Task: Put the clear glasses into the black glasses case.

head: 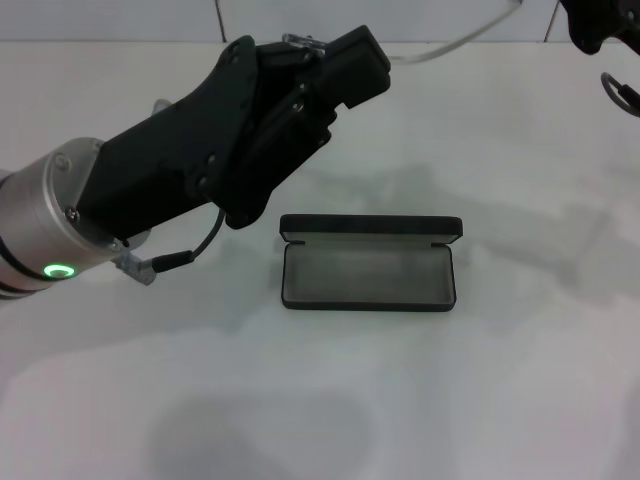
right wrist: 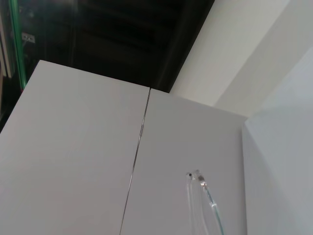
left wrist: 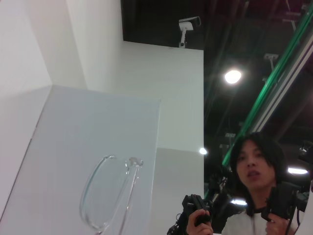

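Note:
The black glasses case (head: 368,272) lies open on the white table, grey lining up, its lid standing at the far side. My left gripper (head: 305,50) hovers above and behind the case's left end, shut on the clear glasses (head: 430,50). One long clear arm of the glasses runs right and up toward my right gripper (head: 595,25) at the top right corner. In the left wrist view the clear glasses' lens (left wrist: 105,193) shows against the wall. In the right wrist view a thin arm of the clear glasses (right wrist: 203,193) with its hinge shows.
The white table (head: 450,400) stretches all around the case. A short cable (head: 190,255) hangs under my left forearm, left of the case. A white wall stands behind the table.

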Tool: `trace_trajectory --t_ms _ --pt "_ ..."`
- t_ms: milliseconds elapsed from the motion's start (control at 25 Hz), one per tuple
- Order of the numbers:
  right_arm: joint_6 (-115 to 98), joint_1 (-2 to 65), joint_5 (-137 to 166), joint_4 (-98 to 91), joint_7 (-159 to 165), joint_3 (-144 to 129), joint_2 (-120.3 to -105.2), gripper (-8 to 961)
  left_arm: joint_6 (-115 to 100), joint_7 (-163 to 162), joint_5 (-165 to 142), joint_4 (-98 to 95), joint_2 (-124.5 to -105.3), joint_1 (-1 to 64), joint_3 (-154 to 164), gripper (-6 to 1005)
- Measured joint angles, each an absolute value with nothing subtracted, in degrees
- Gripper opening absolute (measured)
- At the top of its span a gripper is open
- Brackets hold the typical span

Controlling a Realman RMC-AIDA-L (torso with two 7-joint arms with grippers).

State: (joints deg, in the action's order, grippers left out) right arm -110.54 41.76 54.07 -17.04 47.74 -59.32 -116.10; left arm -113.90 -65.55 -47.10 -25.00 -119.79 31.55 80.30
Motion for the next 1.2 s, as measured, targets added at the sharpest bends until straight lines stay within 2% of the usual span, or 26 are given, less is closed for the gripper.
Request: trace_trajectory --t_ms 1200 --pt "-105.96 42.61 53.33 -17.14 47.02 -63.91 -115.92 40 -108.11 -65.39 -42.79 -23.66 -119.78 32.23 79.47 59"
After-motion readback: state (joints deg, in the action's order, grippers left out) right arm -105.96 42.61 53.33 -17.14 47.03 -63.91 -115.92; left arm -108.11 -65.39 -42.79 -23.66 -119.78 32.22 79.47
